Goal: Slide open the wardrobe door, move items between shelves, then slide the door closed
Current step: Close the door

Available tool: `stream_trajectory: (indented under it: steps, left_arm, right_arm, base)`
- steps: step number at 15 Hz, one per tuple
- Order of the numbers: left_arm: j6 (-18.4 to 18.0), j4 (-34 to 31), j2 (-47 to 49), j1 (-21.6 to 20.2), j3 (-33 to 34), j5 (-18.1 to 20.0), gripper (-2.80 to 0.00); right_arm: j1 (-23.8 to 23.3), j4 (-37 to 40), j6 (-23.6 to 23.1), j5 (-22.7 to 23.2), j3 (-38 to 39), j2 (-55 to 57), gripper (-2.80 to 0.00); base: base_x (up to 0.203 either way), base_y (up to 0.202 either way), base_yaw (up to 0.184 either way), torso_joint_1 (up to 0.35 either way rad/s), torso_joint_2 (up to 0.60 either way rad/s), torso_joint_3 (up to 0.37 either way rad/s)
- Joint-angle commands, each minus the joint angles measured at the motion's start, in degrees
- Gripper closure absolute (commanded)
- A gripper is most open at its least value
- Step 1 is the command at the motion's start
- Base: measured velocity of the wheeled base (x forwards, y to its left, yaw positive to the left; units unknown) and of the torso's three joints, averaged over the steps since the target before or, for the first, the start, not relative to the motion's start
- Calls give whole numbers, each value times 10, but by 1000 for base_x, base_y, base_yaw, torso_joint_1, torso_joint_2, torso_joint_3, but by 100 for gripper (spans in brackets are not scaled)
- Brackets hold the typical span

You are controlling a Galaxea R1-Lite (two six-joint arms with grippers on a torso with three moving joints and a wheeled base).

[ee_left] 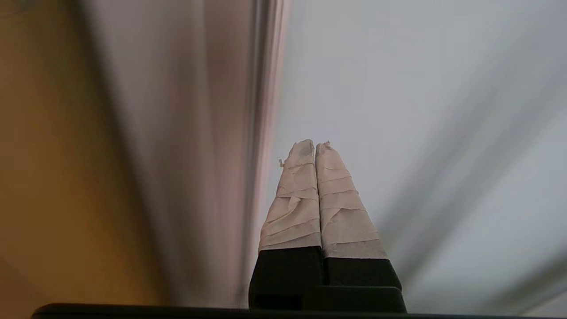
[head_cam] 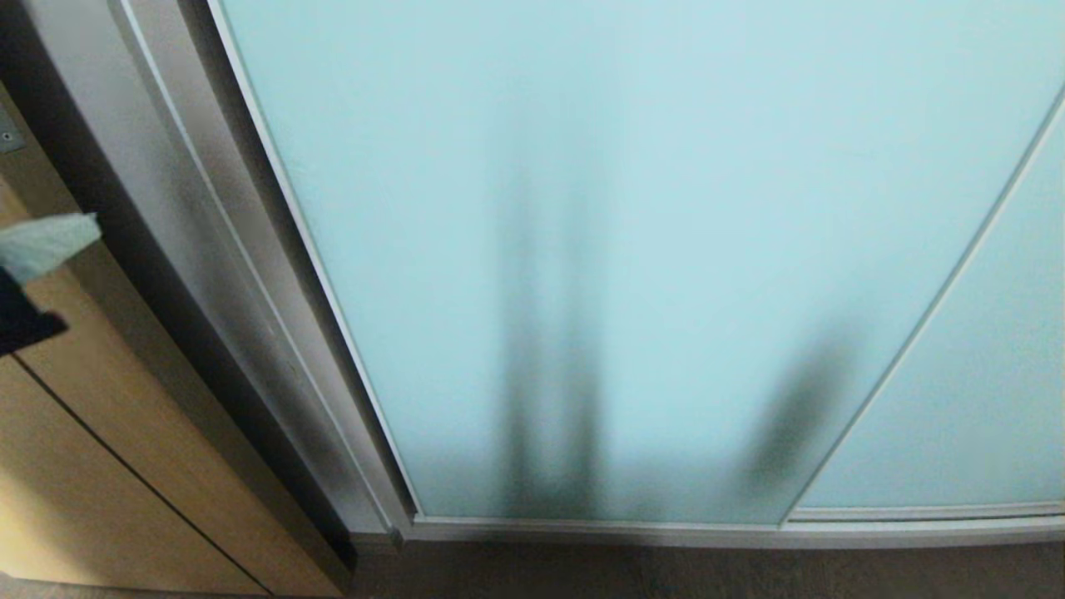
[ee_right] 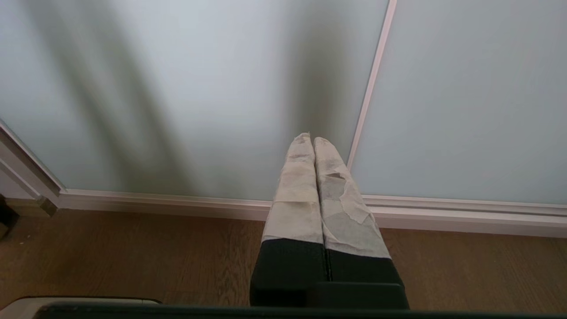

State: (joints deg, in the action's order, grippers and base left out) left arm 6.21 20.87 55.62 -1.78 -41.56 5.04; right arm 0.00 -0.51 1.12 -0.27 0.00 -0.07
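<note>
Frontally, the sliding door (head_cam: 582, 249), a pane of frosted pale aqua glass in a slim silver-white frame, fills most of the head view and stands closed, its left stile meeting the wardrobe's grey side post (head_cam: 208, 274). A second frosted panel (head_cam: 957, 399) lies to its right, parted from it by a thin pale stile. Dark upright shadows fall across the lower glass. Neither cushion nor shelves can be seen through the frosting. A pale bottom track (head_cam: 707, 531) runs along the foot of both panels, with wooden floor (ee_right: 133, 252) before it. To the left of the side post stands a light wooden door (head_cam: 100, 466).

Left claw (ee_left: 315, 148): tape-wrapped fingers (ee_left: 294, 208) pressed together, holding nothing. It points at the sliding door close to its left stile, with the grey post and the wooden door beyond; contact with the glass cannot be told. At the left edge of the head view a pale taped tip on a black body shows, apparently this claw.

Right claw (ee_right: 309, 138): taped fingers (ee_right: 297, 195) likewise pressed together and empty. It hangs high over the floor, aimed at the foot of the doors, just beside the stile that parts the two panels, clear of the glass.
</note>
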Motion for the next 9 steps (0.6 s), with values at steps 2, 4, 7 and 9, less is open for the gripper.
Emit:
stream_trajectory:
  steps: [2, 4, 7, 9]
  left_arm:
    - [-36, -51, -200, -2, 105, -31, 0]
    - [-48, -113, -292, -2, 137, -61, 0]
    - [-56, -235, -422, 0, 171, -44, 0]
    - [-60, -299, -498, 4, 203, -35, 0]
  right_arm:
    - [0, 0, 0, 0, 0, 0, 0]
    - [0, 0, 0, 0, 0, 1, 0]
    - [0, 0, 0, 0, 0, 0, 0]
    - [0, 0, 0, 0, 0, 0, 0]
  base:
    - [0, 0, 0, 0, 0, 0]
    - [0, 0, 0, 0, 0, 0]
    - [0, 0, 0, 0, 0, 0]
    - [0, 0, 0, 0, 0, 0]
